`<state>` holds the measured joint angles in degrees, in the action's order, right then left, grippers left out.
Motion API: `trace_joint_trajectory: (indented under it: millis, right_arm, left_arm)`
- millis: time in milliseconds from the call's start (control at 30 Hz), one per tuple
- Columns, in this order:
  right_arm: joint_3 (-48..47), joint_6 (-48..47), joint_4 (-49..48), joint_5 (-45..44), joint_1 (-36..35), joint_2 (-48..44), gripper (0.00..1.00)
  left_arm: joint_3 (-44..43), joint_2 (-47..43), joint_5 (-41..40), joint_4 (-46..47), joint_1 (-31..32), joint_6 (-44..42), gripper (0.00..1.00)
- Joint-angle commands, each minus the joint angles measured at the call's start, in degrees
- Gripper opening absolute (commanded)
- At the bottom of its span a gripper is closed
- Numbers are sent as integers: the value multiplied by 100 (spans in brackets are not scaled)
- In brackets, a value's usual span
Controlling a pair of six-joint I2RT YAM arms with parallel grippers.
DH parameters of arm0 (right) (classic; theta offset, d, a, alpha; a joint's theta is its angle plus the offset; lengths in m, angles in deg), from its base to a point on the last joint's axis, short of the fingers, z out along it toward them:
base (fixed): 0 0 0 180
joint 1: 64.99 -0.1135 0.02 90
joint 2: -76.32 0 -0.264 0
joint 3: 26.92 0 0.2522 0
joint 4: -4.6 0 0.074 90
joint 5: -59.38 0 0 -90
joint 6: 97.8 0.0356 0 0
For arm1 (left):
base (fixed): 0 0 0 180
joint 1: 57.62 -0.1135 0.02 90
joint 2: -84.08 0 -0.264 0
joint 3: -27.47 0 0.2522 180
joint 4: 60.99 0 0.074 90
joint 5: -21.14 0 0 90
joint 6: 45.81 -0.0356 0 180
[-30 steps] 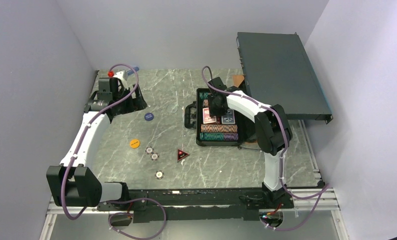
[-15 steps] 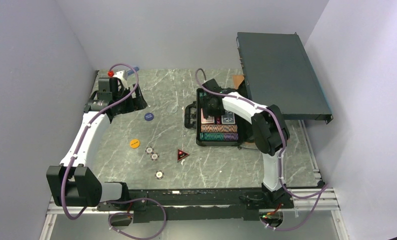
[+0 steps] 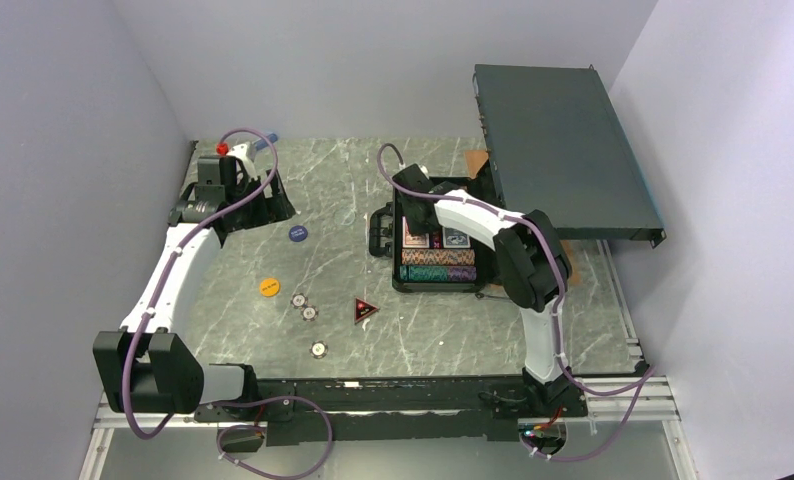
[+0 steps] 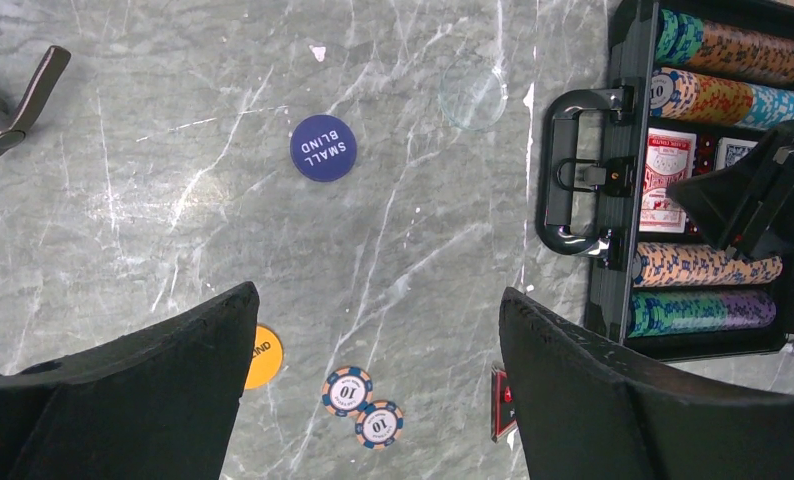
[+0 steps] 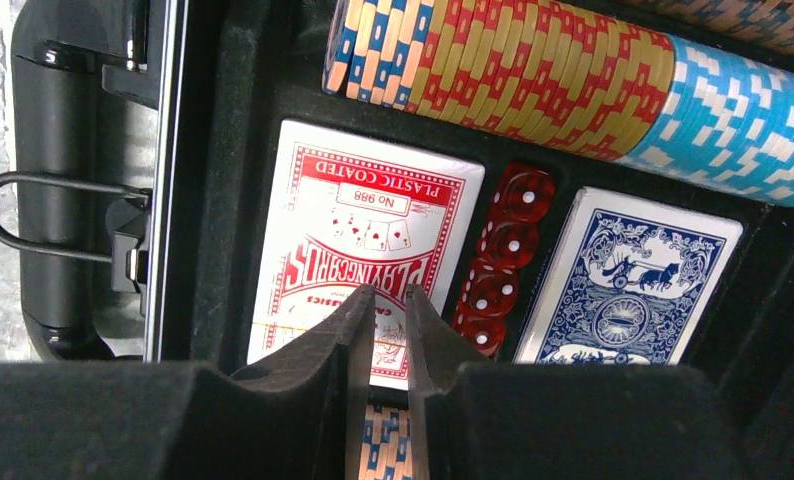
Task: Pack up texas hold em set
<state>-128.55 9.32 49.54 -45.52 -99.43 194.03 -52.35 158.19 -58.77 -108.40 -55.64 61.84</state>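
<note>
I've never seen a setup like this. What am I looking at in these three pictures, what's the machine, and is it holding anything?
These are two robot arms bolted at the near edge of a table. One picture looks down from above; the other two come from a camera on each wrist. The left gripper hangs wide open and empty. The right gripper, fingers almost together with nothing seen between them, is over an open case holding poker chips, a red deck, a blue deck and red dice. Lying on the table: a blue Small Blind button, an orange button and three loose chips.
</note>
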Motion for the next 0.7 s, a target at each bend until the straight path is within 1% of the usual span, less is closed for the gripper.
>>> trace_joint_trajectory:
  millis: [0, 100, 167, 233, 333, 400, 467, 533, 567, 667]
  right_arm:
    - [172, -50, -120, 123, -11, 138, 21]
    - [56, -105, -32, 135, -25, -185, 23]
    - [-46, -207, 26, -4, -49, -430, 32]
    - [-79, -306, -36, -40, -60, -691, 44]
    - [22, -411, -306, 20, -61, -763, 55]
    - [20, -442, -403, 61, -55, -547, 55]
    - [-231, -374, -107, -80, -60, -243, 49]
    - [-322, -431, 29, -307, -213, -248, 48]
    - [-269, -533, 1, -518, -356, -352, 51]
    - [-70, -957, -146, -1215, -1067, -747, 65]
  left_arm:
    - [25, -19, 30, 188, 23, -86, 91]
    - [15, 31, 58, 186, 22, -80, 91]
    - [-2, 65, 87, 188, 22, -82, 91]
    - [10, 105, 130, 208, 22, -77, 91]
    - [-9, 181, 183, 192, 29, -59, 92]
    - [-19, 213, 216, 187, 22, -59, 92]
    - [-3, 226, 186, 193, 29, -63, 92]
    - [13, 235, 123, 184, 27, -81, 92]
    - [8, 242, 105, 165, 29, -86, 92]
    - [-4, 262, 86, 169, 31, -63, 92]
